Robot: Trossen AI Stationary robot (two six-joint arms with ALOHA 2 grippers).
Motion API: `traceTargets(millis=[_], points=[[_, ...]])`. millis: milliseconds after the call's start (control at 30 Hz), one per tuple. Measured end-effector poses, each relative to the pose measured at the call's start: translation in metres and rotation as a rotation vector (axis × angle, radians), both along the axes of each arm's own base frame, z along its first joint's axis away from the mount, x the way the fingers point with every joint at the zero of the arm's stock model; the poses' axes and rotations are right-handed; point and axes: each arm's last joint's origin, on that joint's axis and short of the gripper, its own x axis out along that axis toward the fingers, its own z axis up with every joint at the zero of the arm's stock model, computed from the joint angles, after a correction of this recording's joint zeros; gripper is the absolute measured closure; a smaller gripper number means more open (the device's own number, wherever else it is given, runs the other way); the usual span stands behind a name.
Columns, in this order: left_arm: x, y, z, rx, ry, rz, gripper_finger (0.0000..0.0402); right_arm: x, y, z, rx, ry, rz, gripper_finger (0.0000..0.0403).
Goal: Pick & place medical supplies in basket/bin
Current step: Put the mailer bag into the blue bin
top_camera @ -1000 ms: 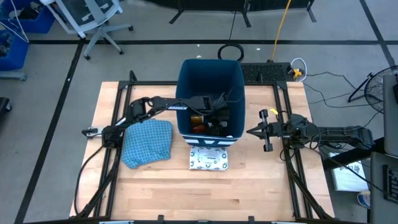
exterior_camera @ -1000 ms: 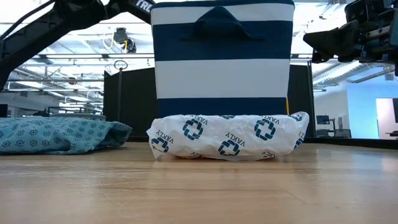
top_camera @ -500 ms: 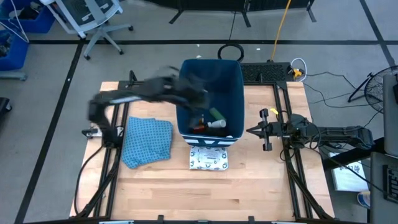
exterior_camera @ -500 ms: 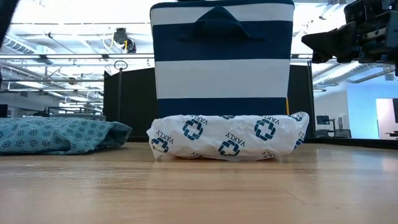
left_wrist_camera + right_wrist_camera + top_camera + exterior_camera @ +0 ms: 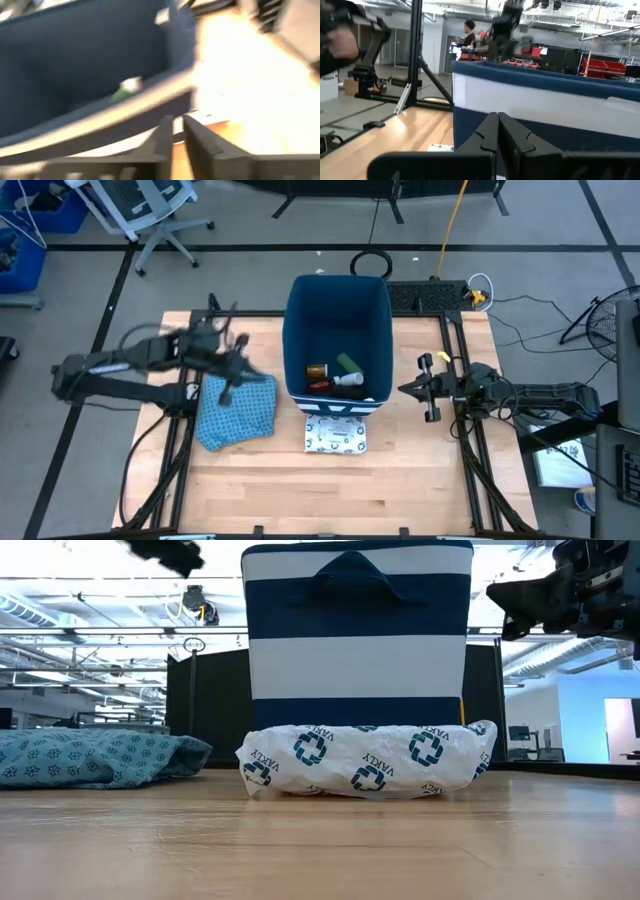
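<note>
The dark-blue bin (image 5: 335,300) stands at the table's middle, striped white in the low view (image 5: 357,640). On its floor lie an orange bottle (image 5: 316,371), a green bar (image 5: 348,363) and a white item (image 5: 350,380). The white patterned packet (image 5: 335,435) lies flat on the table against the bin's near side. My left gripper (image 5: 230,385) hangs blurred above the far edge of the blue cloth (image 5: 238,412), left of the bin, shut with nothing in it (image 5: 175,132). My right gripper (image 5: 402,391) waits shut to the right of the bin.
Black frame rails (image 5: 185,430) run along the table's left and right sides. Cables and a mat (image 5: 430,295) lie beyond the far edge. Bare wood (image 5: 330,490) stretches toward the near edge. A person (image 5: 469,31) stands far off in the room.
My left gripper has come up out of the bin and swung fast toward the table's left edge, ending above the blue cloth. The items on the bin's floor, hidden under the arm before, now show. Packet, cloth and right arm have kept still.
</note>
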Motion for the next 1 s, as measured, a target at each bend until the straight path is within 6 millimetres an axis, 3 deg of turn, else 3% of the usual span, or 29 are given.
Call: traceTargets(millis=[67, 267, 400, 700, 867, 1000], points=[[-0.013, -0.005, -0.023, -0.048, -0.091, -0.066, 0.0390, 0.000, 0.000, 0.000, 0.008, -0.001, 0.002, 0.0403], [-0.036, -0.010, -0.085, -0.136, -0.301, -0.018, 0.0398, 0.000, 0.000, 0.000, -0.004, -0.002, 0.000, 0.0403], [-0.044, -0.012, -0.114, -0.141, -0.384, -0.014, 0.0398, 0.000, 0.000, 0.000, -0.008, -0.002, -0.001, 0.0403], [-0.049, -0.010, -0.145, -0.115, -0.442, 0.070, 0.0399, 0.000, 0.000, 0.000, -0.029, -0.004, -0.005, 0.0403], [-0.049, -0.010, -0.150, -0.098, -0.432, 0.092, 0.0384, 0.000, 0.000, 0.001, -0.027, -0.010, -0.010, 0.0403], [-0.049, -0.010, -0.150, -0.086, -0.434, 0.088, 0.0371, -0.003, -0.001, 0.014, 0.052, -0.142, -0.038, 0.0403]])
